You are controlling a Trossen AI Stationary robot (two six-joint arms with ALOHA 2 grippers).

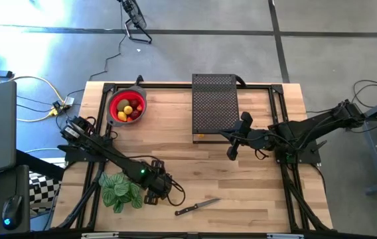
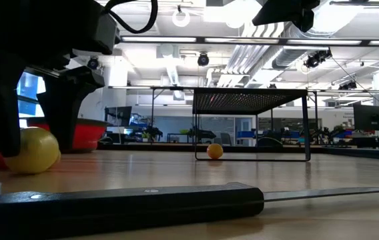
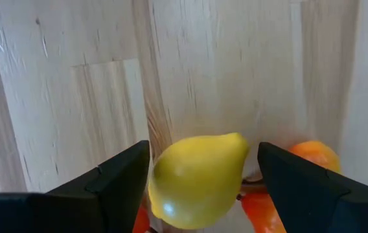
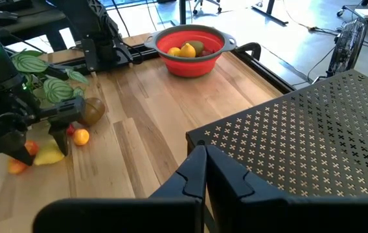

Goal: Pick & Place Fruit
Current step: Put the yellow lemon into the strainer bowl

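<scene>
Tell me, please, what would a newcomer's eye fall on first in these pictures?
Probably the yellow lemon, lying on the wood between the open fingers of the left gripper near the table's front, beside the green striped plant. Next comes the red bowl at the far left corner, already holding several fruits. The right gripper waits shut beside the black perforated stand, and a black-handled knife lies at the front edge.
</scene>
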